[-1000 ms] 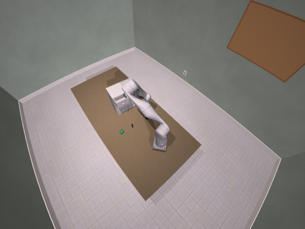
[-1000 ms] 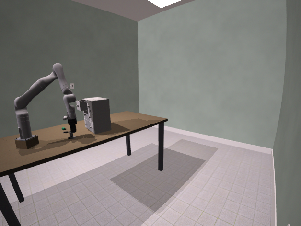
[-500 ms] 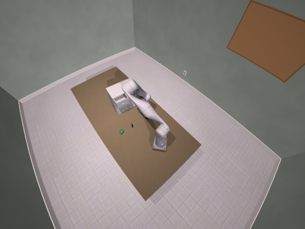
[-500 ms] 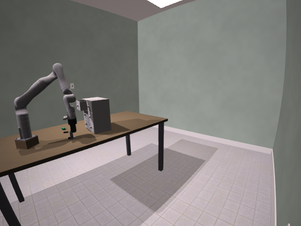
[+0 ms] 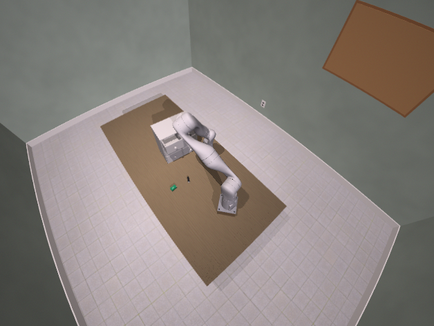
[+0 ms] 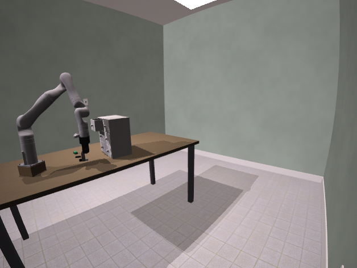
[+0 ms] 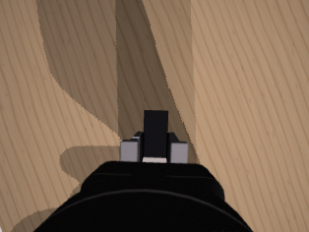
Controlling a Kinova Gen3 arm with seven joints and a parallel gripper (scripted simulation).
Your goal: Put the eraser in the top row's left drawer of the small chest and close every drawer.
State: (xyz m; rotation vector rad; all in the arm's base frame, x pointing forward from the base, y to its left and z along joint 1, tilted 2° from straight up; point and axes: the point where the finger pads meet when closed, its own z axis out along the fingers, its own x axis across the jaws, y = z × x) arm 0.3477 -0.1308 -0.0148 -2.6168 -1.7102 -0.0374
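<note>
My gripper point(image 7: 155, 143) points straight down at the table top and is shut on the eraser point(image 7: 155, 132), a small black block with a white end, which stands between the two grey fingers. In the side view the gripper point(image 6: 83, 156) is low, with its fingertips at table level, left of the chest's front. The small white chest point(image 6: 115, 135) stands upright on the table; its top-row left drawer point(image 6: 96, 124) is pulled partly out. From above, the chest point(image 5: 165, 137) and the open drawer point(image 5: 171, 141) show, and my arm hides the gripper.
A small green object point(image 5: 173, 188) and a thin black object point(image 5: 188, 179) lie on the table between the chest and the arm's base point(image 5: 227, 204). They also show in the side view as the green object point(image 6: 75, 151) and the black object point(image 6: 78, 156). The chest's other drawers look pushed in.
</note>
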